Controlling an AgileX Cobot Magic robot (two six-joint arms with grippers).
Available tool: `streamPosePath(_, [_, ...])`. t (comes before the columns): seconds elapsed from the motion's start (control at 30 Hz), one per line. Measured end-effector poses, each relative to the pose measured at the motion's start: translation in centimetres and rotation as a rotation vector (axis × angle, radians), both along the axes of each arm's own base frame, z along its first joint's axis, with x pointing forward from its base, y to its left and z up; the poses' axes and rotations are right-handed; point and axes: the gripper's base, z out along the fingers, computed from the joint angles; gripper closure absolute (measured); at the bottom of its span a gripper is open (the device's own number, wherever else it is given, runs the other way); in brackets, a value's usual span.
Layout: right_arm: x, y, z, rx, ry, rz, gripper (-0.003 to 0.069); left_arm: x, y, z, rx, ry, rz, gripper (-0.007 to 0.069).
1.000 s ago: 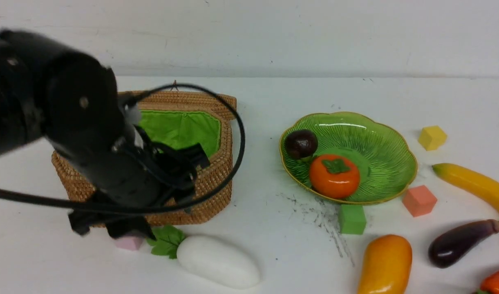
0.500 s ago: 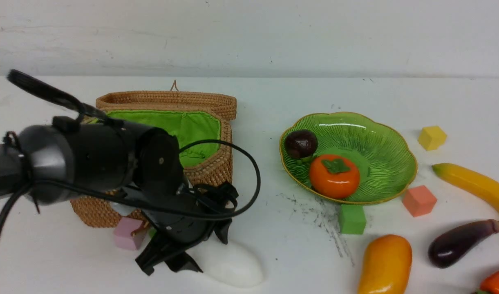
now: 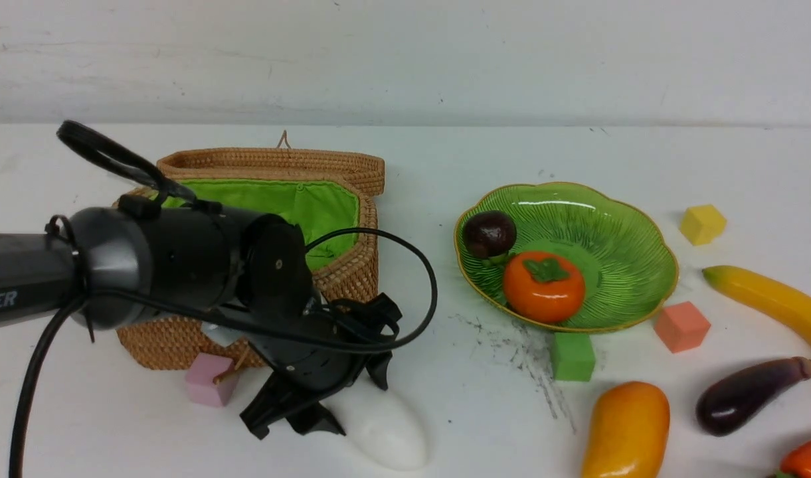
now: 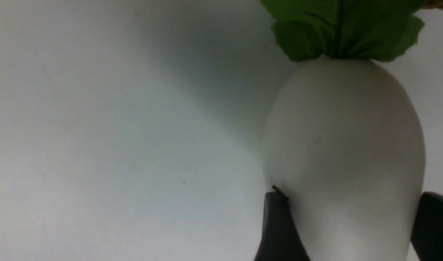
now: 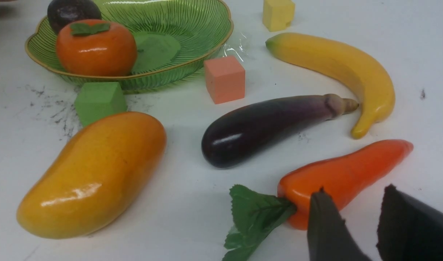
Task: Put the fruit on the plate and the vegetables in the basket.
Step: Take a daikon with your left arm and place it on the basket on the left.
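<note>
- The left gripper (image 4: 350, 217) is set low over the radish (image 4: 344, 127), with its jaws wide and one placed on each side of the white body. Whether the pads are pressing yet cannot be told. The radish is seen lying on the table (image 3: 445, 166).
- The radish's long axis is crossed squarely by the jaws. Its leaves (image 4: 344, 29) point away from the gripper toward the basket (image 3: 352, 292), and in the front view its blunt end sticks out past the gripper.
- The basket is found just behind the radish, with the lid (image 3: 272, 162) thrown back and the green lining exposed. A closing, a lift and a short carry away from the robot are therefore judged to be called for.
- Because the radish is glossy and rounded, a grip taken off its middle is judged liable to let it tip or slide.
- The right gripper (image 5: 353, 195) is held narrow with nothing between its jaws, just beside the leafy end of the pepper (image 5: 344, 177). The eggplant (image 5: 265, 123) lies beyond it.
- The plate (image 3: 618, 219) is occupied by the persimmon (image 3: 543, 285) and the mangosteen (image 3: 489, 234). The mango (image 3: 628, 431) and the banana (image 3: 770, 302) lie on the table, nearer the right arm.
</note>
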Motion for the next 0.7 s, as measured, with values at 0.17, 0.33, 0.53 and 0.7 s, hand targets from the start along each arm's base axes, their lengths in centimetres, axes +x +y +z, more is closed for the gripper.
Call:
streamPosePath(0.17, [0.0, 0.0, 0.0, 0.0, 0.0, 0.0, 0.0416, 0.0, 0.0, 0.0, 0.002, 0.001, -0.005, 0.0186])
streamPosePath(0.33, [0.0, 0.0, 0.0, 0.0, 0.0, 0.0, 0.0416, -0.1, 0.0, 0.0, 0.014, -0.003, -0.047, 0.0186])
streamPosePath(0.53, [0.0, 0.0, 0.0, 0.0, 0.0, 0.0, 0.0416, -0.4, 0.0, 0.0, 0.063, -0.013, -0.223, 0.0186])
streamPosePath(0.7, [0.0, 0.0, 0.0, 0.0, 0.0, 0.0, 0.0416, -1.4, 0.0, -0.1, 0.093, 0.038, -0.462, 0.0188])
